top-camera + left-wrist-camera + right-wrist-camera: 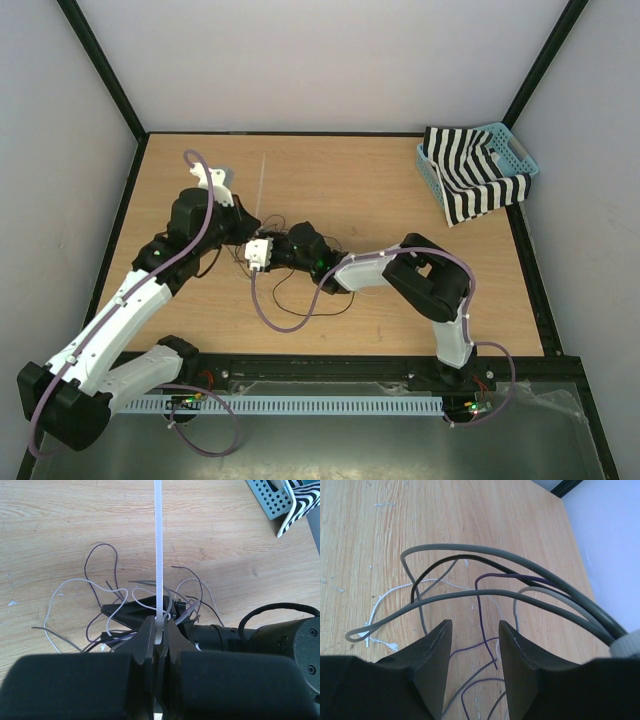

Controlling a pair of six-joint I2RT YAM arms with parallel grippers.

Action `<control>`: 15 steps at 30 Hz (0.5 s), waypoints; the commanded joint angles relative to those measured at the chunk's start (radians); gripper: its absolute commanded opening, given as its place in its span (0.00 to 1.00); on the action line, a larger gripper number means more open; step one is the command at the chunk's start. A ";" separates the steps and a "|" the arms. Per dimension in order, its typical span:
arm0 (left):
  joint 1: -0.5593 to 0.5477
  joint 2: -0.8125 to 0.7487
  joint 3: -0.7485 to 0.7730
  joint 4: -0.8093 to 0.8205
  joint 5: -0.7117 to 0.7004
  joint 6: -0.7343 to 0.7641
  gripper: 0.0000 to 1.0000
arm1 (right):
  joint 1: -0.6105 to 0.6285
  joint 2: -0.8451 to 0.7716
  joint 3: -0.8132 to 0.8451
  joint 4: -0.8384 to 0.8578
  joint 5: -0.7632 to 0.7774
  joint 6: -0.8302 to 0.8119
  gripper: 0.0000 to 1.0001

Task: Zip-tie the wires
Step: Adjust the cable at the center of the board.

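**Top view.** On the table (400, 200) we list:
- One zip tie (262, 180), left of the middle. It runs from the left gripper (250, 222) straight toward the far edge.
- One tangle of wires (282, 270) mid-table, with the right gripper (252, 248) at it, just beside the left one.
- One basket (520, 160) in the far right corner, holding one striped cloth (465, 185).

**Left wrist view.**
- The left gripper (159, 622) is clamped on the near end of the zip tie (158, 545).
- The wires (101, 544) curl on both sides of the strip.
- The right gripper's dark fingers (131, 609) lie among them.

**Right wrist view.**
- The right gripper (474, 635) has its jaws standing apart, gripping nothing.
- We count at least five strands of wires (470, 546): grey, black, purple and white. They arch over the fingertips.
- One purple strand hangs loose in the gap.
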 commanded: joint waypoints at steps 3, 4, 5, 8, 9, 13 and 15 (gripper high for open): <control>-0.021 -0.014 0.021 0.023 0.006 -0.011 0.00 | 0.005 0.025 0.004 0.112 -0.028 0.001 0.53; -0.022 -0.014 0.022 0.023 0.006 -0.011 0.00 | 0.006 0.027 0.005 0.113 -0.040 0.003 0.54; -0.024 -0.014 0.024 0.023 0.004 -0.011 0.00 | 0.006 0.032 0.007 0.115 -0.044 0.006 0.54; -0.033 -0.014 0.027 0.024 0.001 -0.014 0.00 | 0.004 0.044 0.008 0.138 -0.039 0.013 0.54; -0.037 -0.012 0.028 0.024 -0.001 -0.015 0.00 | 0.005 0.048 0.008 0.148 -0.040 0.016 0.54; -0.044 -0.005 0.037 0.023 -0.009 -0.020 0.00 | 0.006 0.066 -0.013 0.233 -0.009 0.035 0.54; -0.044 -0.004 0.041 0.024 -0.020 -0.020 0.00 | 0.006 0.077 -0.028 0.298 0.005 0.043 0.54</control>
